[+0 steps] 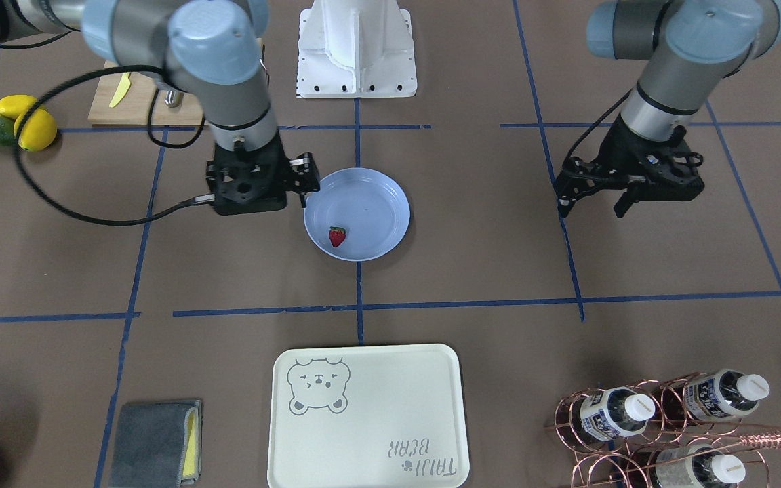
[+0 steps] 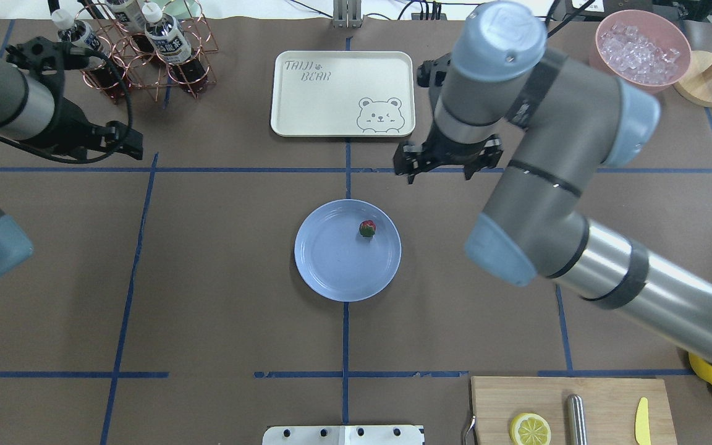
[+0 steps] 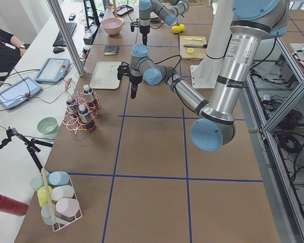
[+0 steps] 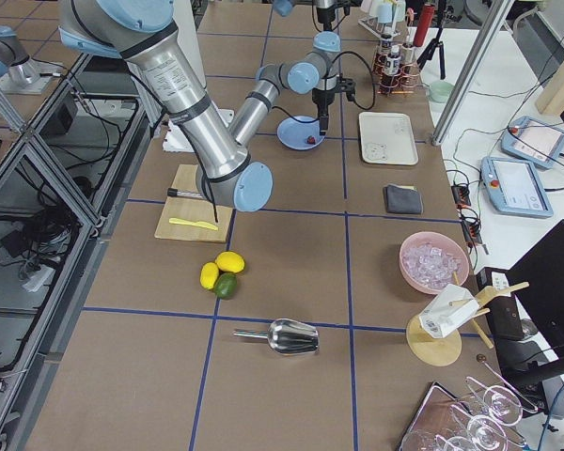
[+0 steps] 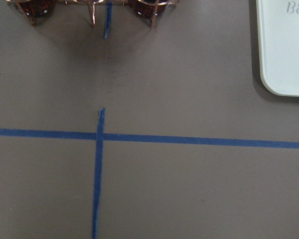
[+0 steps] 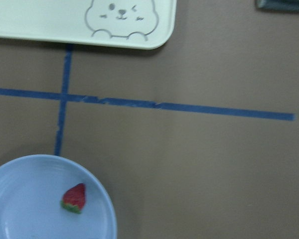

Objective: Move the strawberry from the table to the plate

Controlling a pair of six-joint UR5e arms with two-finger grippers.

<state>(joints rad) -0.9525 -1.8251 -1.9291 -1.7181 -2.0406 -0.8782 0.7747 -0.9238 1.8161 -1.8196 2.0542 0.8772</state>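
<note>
One tiny strawberry (image 1: pixel 337 236) lies in the blue plate (image 1: pixel 377 196), light and soft I think, so you pinch its fat middle gently; your right hand (image 2: pixel 440 176) and left hand (image 1: pixel 592 207) are wide, holding nothing.

A long white desk (image 3: pixel 40 55) runs alongside — two tablets (image 3: pixel 51 70) and a keyboard (image 3: pixel 61 37) on it.

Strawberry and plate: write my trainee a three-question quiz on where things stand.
1. True or false: the strawberry lies on the plate.
2. The right pincer is: A shut on the strawberry; B empty, off the plate's edge; C shut on the plate's rim.
3. What is drawn on the cream tray?
Key: 1 true; 2 B; 3 a bear.
</note>
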